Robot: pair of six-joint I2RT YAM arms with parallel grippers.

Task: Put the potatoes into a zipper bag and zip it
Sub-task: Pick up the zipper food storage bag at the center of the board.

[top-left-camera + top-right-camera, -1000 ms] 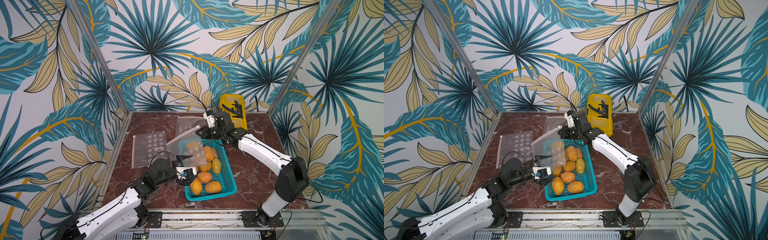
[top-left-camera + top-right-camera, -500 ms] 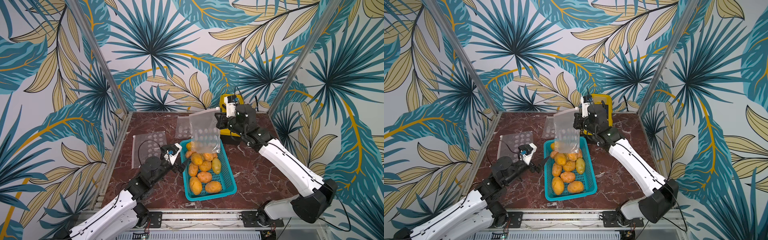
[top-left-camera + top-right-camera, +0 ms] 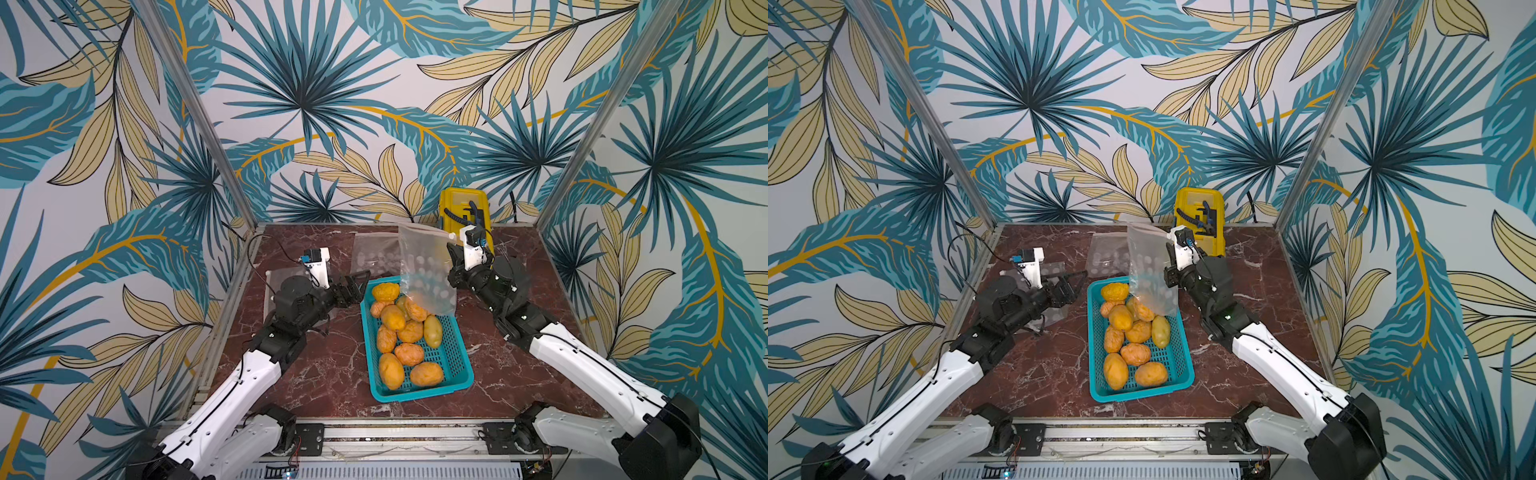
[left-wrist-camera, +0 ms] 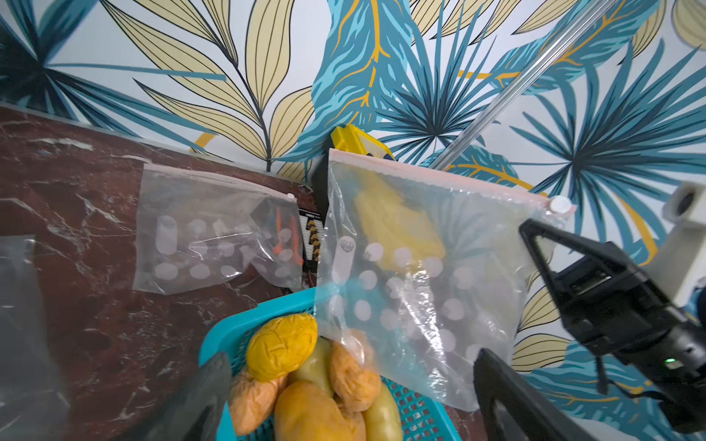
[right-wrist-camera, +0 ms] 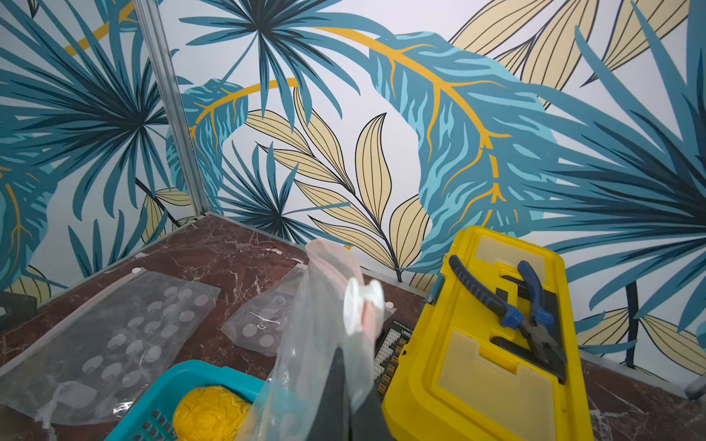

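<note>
Potatoes (image 3: 405, 332) lie in the teal basket (image 3: 419, 392) at table centre. I read the right gripper (image 3: 453, 259) as clamped on the zipper bag (image 3: 424, 270), which hangs over the basket's 12 o'clock end. At its 10 o'clock corner, the left gripper (image 3: 359, 286) is spread wide and empty.

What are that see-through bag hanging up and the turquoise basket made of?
The bag: likely thin plastic film, clear and glossy; it wrinkles, glints, and has white dots. The basket: apparently rigid moulded plastic, turquoise, fairly matte, with a grid of holes in its floor.
</note>
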